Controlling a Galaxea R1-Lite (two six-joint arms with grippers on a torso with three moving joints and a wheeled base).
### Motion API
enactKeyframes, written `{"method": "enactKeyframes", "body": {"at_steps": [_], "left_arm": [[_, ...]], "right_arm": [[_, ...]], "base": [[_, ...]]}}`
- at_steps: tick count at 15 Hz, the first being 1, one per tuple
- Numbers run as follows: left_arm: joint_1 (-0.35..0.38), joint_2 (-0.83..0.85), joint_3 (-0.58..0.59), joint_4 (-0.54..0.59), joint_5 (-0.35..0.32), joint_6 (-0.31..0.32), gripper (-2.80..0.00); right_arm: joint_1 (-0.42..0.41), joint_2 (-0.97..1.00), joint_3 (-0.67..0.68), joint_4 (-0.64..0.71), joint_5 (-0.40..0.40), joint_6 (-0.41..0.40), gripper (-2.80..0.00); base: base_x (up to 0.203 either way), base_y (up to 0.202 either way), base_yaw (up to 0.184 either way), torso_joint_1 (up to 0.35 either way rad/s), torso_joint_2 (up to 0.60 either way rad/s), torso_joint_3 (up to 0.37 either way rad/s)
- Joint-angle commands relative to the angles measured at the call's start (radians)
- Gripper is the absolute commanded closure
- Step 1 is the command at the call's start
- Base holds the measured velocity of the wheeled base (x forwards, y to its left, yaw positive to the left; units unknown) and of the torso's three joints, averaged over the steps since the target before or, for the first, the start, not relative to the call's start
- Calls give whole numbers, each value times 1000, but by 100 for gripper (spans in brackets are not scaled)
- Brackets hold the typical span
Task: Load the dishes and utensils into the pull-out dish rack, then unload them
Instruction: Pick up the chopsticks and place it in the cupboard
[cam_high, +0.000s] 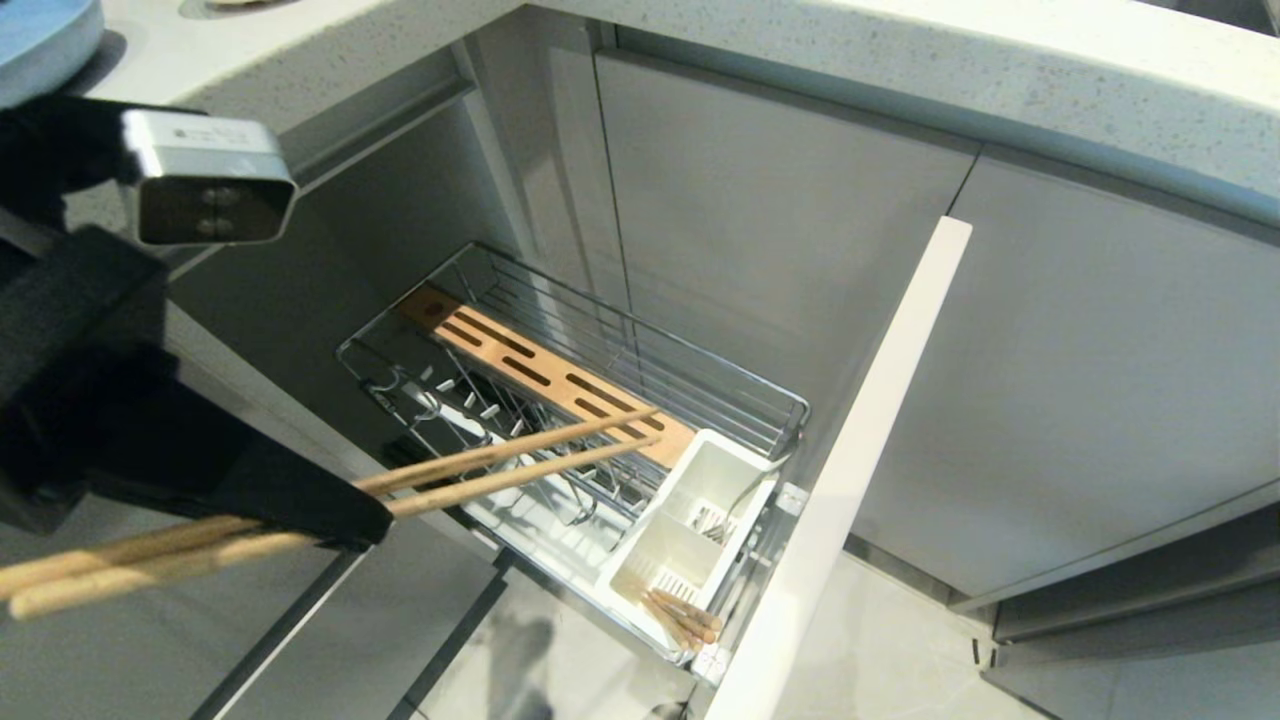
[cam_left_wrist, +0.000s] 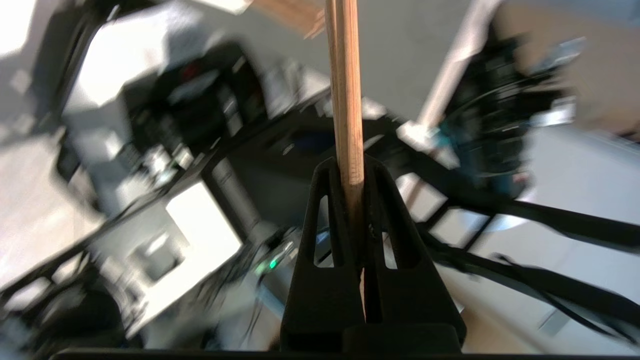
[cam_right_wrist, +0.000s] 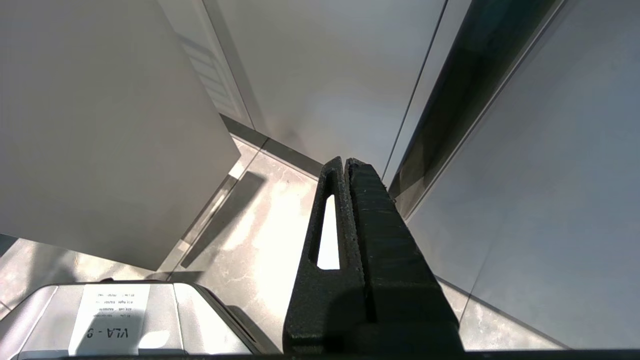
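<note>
clearly the left gripper was clamped on the chopsticks near mid-length, tips over the dish rack — light, stiff, smooth sticks, likely to swivel unless pinched squarely together.

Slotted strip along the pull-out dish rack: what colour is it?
Light brown wood with dark slots; clearest in the head view.

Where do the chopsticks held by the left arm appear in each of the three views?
Head view: the held chopsticks cross the lower left, their tips over the pull-out dish rack.
Left wrist view: the chopsticks run from the top edge down into the shut left gripper at centre.
Right wrist view: not in it; only the shut right gripper.
Shared landmark: the black left gripper clamping them.
</note>
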Motion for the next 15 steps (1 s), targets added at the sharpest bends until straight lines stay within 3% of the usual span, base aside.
{"method": "enactKeyframes", "body": {"at_steps": [1, 4, 15], "left_arm": [[-55, 84, 6, 50, 41, -4, 0], [-89, 138, 44, 49, 90, -9, 0], [-90, 222, 113, -26, 138, 0, 0]], "right_arm": [[0, -4, 2, 0, 0, 1, 0], [0, -4, 2, 0, 0, 1, 0], [0, -4, 2, 0, 0, -1, 0]], "base": [[0, 0, 0, 0, 0, 0], [0, 0, 0, 0, 0, 0], [0, 0, 0, 0, 0, 0]]}}
